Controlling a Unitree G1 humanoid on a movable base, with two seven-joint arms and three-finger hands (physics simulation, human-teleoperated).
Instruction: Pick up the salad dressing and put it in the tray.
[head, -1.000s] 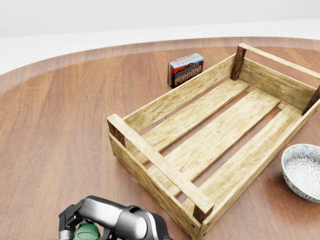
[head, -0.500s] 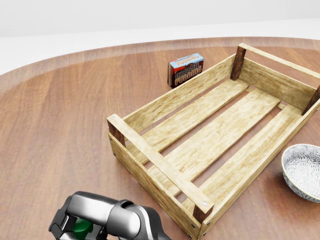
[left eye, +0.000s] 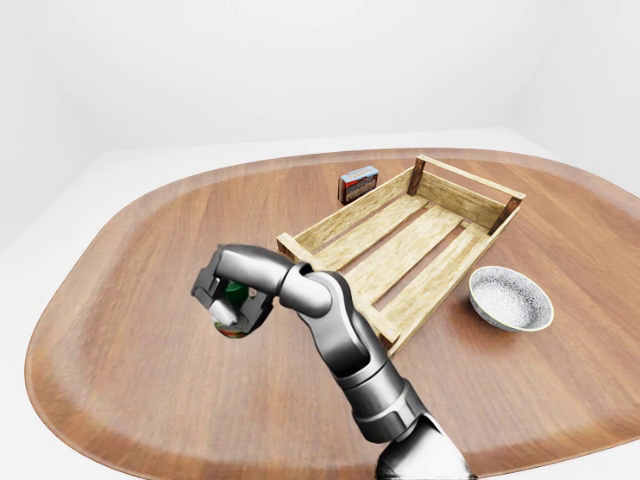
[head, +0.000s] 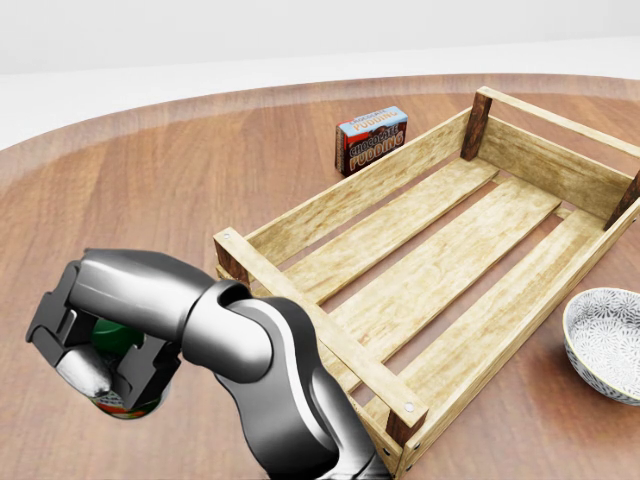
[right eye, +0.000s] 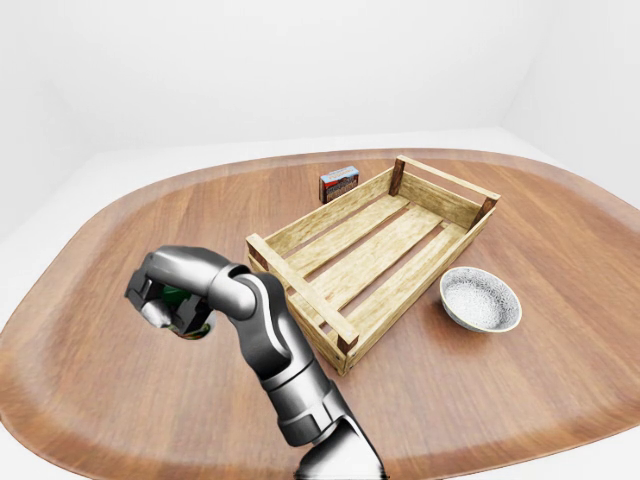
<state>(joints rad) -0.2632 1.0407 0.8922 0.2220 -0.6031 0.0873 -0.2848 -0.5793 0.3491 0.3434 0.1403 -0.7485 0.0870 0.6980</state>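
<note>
**Bottle gripped, left of the tray**

The right hand (head: 105, 345) has its fingers closed round the salad dressing (head: 120, 365), green cap up, long axis upright, above the table (left eye: 120, 270) beside the tray's (head: 330, 335) near-left corner. Open wood lies to the left. The eye views alone show the bowl (left eye: 510, 298) whole; the pudding box (head: 371, 139) stands beyond the tray.

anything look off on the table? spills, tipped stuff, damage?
Nothing stands out. The tray sits flat and intact, holding nothing; the pudding box stands beside it, the bowl is upright. The salad dressing is in the hand, fingers closed round it.
</note>
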